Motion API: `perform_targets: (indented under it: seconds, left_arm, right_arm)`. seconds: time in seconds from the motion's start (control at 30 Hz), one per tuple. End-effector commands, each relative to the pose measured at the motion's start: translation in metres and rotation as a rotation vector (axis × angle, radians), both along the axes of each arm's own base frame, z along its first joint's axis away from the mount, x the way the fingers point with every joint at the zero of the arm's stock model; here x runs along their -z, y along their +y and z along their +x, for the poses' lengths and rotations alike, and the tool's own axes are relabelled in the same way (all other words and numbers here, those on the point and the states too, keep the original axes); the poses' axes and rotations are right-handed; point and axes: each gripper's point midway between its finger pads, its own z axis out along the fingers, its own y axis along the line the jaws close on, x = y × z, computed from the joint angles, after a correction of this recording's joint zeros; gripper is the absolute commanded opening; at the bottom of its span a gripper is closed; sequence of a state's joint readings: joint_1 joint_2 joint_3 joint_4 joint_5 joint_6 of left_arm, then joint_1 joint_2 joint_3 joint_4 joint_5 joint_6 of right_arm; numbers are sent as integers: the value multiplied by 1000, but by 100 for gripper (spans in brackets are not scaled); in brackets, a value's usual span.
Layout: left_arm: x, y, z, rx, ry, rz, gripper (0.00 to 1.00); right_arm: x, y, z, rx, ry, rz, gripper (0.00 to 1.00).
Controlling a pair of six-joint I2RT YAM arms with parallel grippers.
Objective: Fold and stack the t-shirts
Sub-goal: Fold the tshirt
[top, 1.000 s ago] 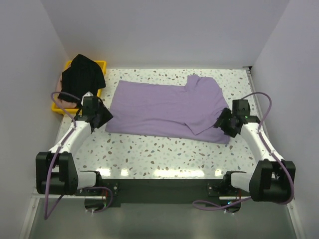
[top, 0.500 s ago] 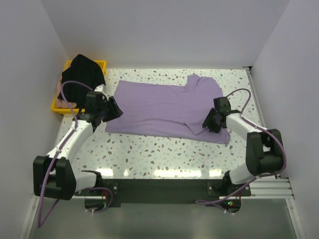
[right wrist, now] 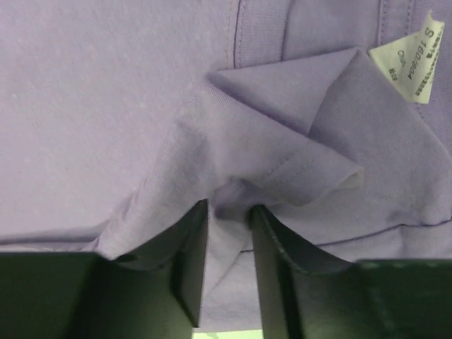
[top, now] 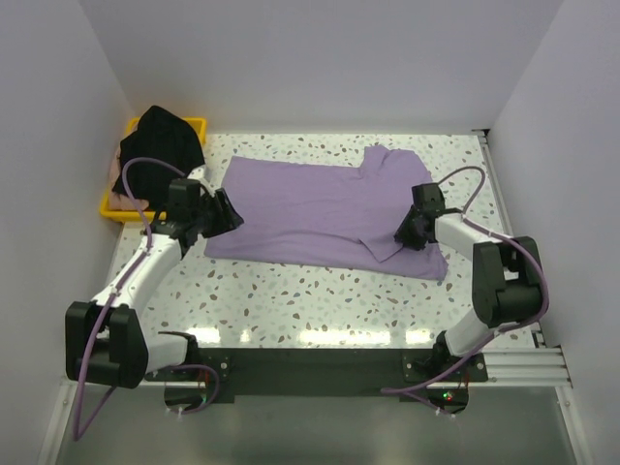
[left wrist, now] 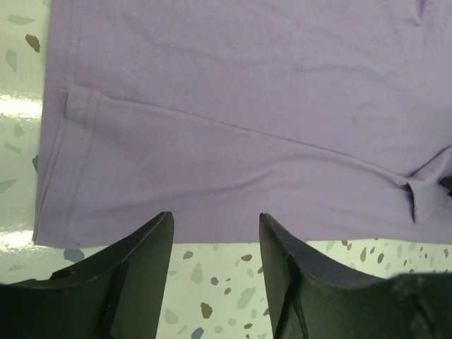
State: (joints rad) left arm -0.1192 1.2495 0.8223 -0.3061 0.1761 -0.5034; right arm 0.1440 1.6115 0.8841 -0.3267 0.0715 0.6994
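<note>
The lavender t-shirt (top: 320, 208) lies spread flat across the middle of the table, with one part folded over at its right end. My left gripper (top: 225, 215) is open and raised over the table. Its fingers (left wrist: 141, 261) hover just past the lavender shirt's (left wrist: 233, 106) hem edge. My right gripper (top: 407, 232) sits on the folded right part, its jaws closing on a bunched fold of the lavender cloth (right wrist: 229, 201). The white neck label (right wrist: 417, 60) shows nearby. The black t-shirt (top: 160, 145) is heaped over the tray. The pale pink t-shirt (top: 121, 197) peeks out under it.
A yellow plastic tray (top: 197, 124) stands at the far left corner under the black shirt. White walls close in the table on the left, back and right. Speckled tabletop (top: 310, 291) shows between the shirt and the arm bases.
Both arms have swung inward to the lavender shirt. The left gripper reached its left edge. The right gripper moved onto the folded right part and is closing on a fold.
</note>
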Motion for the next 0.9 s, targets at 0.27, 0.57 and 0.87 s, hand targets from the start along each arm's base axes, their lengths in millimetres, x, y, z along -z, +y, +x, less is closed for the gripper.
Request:
perform_targets:
  seconds: [0.27, 0.57, 0.87]
  left_arm:
    - [-3, -6, 6, 43, -38, -7, 57]
    - [-2, -8, 4, 52, -35, -10, 57]
    - [-1, -9, 3, 62, -32, -14, 57]
  right_arm:
    - [-31, 7, 52, 14, -121, 6, 1]
    - [-42, 15, 87, -4, -141, 20, 0]
    - [-39, 23, 113, -41, -139, 29, 3]
